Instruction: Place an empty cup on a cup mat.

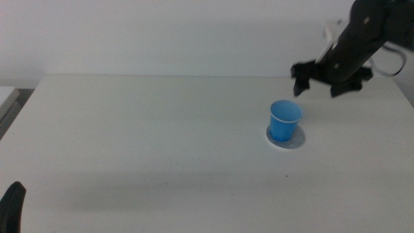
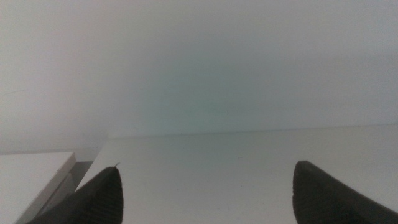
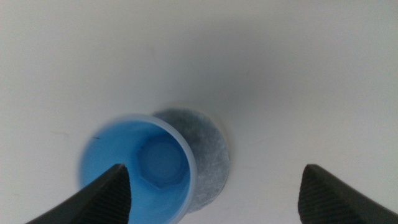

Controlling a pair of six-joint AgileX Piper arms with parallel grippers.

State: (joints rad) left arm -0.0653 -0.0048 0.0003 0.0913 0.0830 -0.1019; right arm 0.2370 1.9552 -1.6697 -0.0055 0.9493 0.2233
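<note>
We see the white table (image 1: 162, 142) filling most of the middle view. Right gripper (image 1: 322, 82) hovers at upper right of frame, above and behind the cup, jaws spread wide, holding nothing. Cup mat (image 1: 296, 140) lies right of centre; blue cup (image 1: 285, 120) stands upright on it, empty inside. Left gripper (image 2: 205, 190) waits at lower-left corner, jaws apart, empty.
</note>
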